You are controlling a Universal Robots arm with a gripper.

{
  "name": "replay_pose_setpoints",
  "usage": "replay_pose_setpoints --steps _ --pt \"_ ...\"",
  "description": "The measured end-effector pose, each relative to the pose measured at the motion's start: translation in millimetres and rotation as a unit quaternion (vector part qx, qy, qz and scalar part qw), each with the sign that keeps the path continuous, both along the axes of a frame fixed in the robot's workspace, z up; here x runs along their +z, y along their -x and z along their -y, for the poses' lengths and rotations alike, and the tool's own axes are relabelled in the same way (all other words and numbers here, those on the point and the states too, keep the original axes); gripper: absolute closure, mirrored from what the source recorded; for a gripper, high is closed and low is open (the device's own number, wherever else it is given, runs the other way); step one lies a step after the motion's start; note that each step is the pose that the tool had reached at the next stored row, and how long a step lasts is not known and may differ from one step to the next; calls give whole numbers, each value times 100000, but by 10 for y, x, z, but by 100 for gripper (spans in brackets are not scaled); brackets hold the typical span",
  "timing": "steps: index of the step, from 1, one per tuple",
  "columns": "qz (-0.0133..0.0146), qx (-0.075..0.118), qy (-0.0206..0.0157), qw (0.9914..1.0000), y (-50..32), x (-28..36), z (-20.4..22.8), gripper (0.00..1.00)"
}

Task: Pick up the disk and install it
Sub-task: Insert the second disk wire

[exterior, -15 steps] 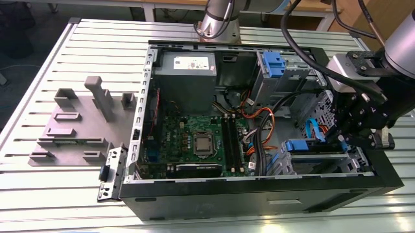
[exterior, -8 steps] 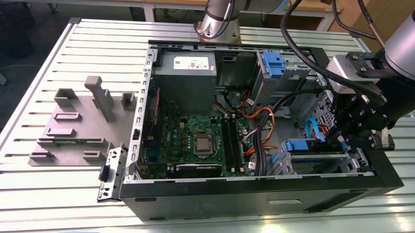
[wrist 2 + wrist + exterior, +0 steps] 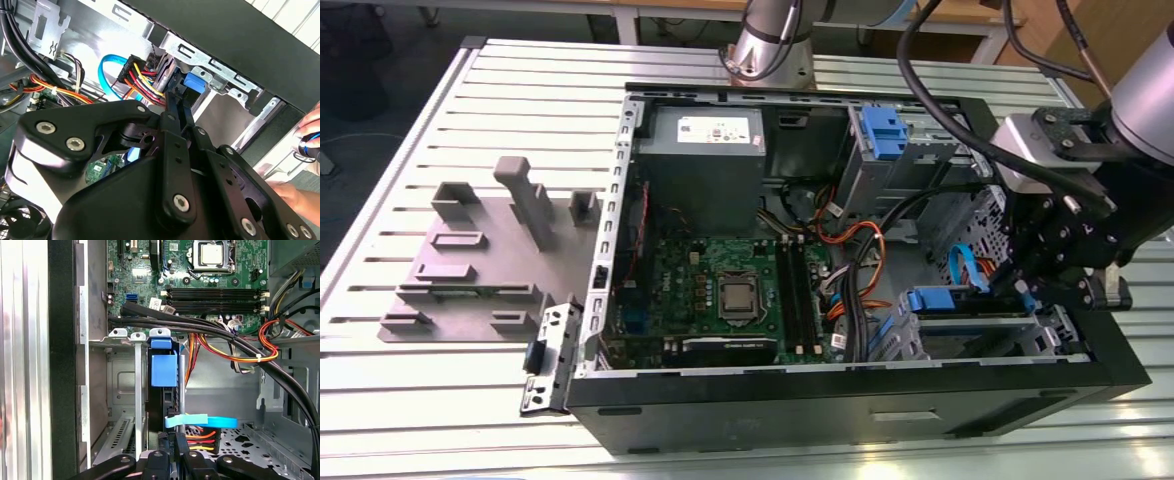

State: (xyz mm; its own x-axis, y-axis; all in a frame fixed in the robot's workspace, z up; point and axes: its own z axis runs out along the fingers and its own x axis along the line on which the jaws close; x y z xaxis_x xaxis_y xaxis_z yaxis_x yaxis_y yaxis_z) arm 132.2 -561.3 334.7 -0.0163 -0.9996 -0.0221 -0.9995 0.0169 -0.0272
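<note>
Standing upright in its bay, the disk point(image 3: 164, 371) sits just beyond the tool point(image 3: 174, 452)

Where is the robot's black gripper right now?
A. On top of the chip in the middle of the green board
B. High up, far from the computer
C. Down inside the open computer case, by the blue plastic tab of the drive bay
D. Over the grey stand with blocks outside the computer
C: in the exterior view the gripper reaches into the computer case beside the blue plastic tab.
</note>
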Motion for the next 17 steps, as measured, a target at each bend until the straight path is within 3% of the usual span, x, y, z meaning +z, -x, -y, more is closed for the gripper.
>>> replay_pose_setpoints --steps 17 --pt "1 2 32 100000 0 -23 0 83"
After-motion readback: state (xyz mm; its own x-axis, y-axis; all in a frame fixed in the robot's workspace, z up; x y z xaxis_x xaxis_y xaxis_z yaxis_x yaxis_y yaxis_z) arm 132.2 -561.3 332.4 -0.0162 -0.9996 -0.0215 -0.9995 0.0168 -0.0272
